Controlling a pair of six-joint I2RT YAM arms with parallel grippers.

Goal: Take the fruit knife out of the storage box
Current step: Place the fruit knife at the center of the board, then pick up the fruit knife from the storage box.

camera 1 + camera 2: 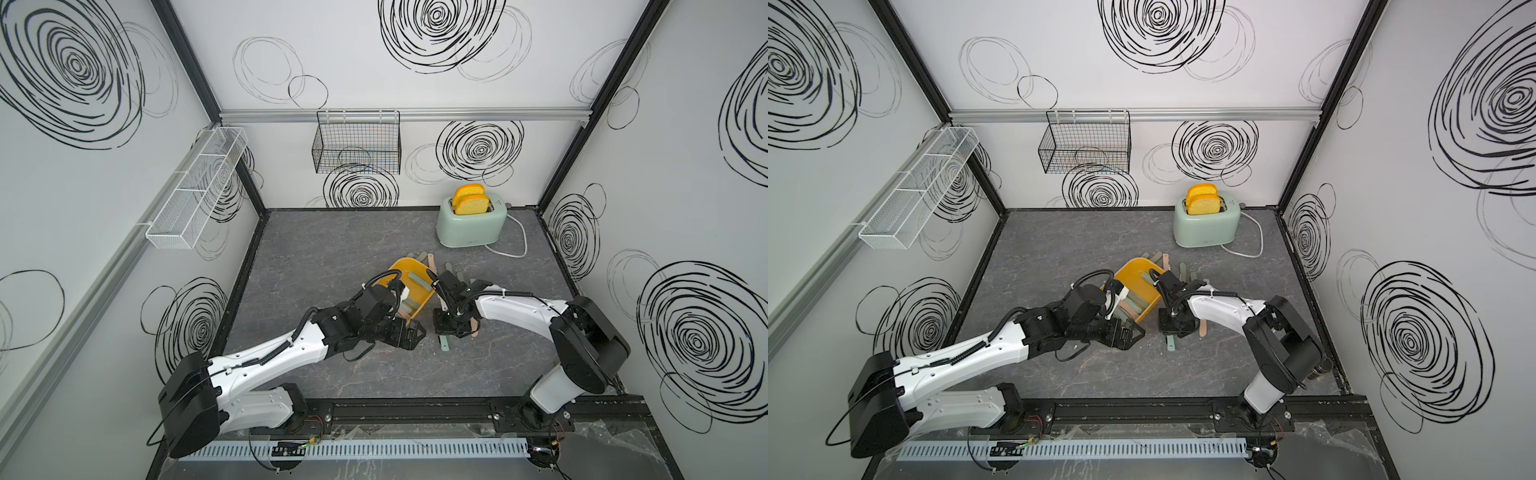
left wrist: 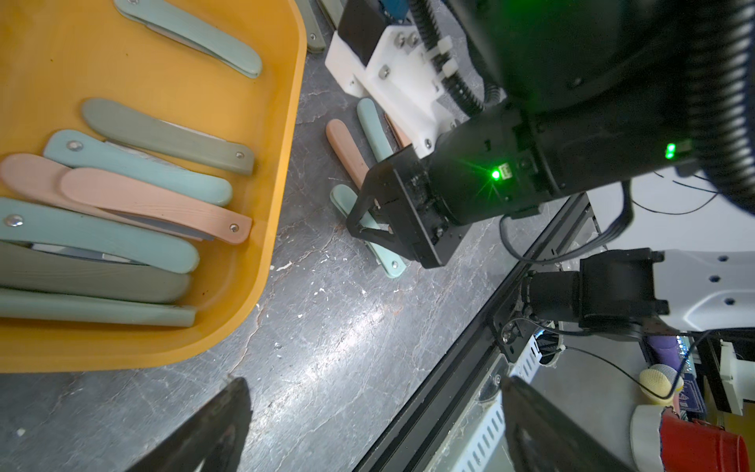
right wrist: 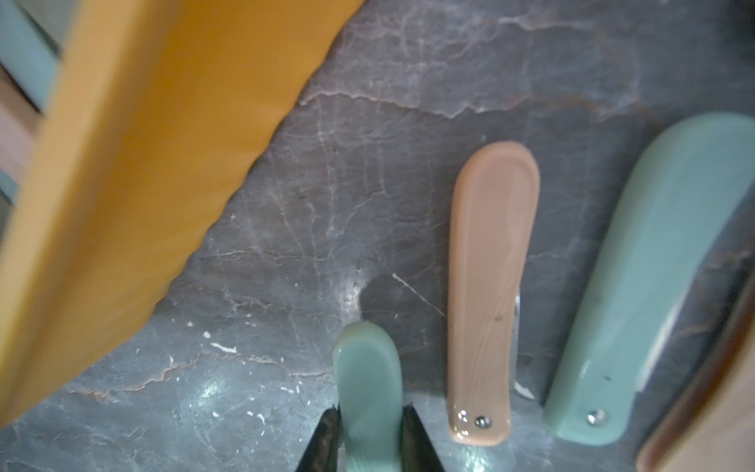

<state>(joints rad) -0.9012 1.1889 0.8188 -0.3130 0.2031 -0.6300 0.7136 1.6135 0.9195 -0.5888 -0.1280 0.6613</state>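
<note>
The mustard-yellow storage box sits mid-table and holds several folded fruit knives in teal, pink and grey-green. My right gripper is down at the table just right of the box wall. It is shut on a teal fruit knife, whose end sticks out toward the front. My left gripper hovers open over bare table by the box's near corner, with nothing between its fingers.
A pink knife and a teal knife lie on the table beside the held one. More knives lie behind the box. A mint toaster stands at the back right. A black wire basket and a white mesh rack hang on the walls.
</note>
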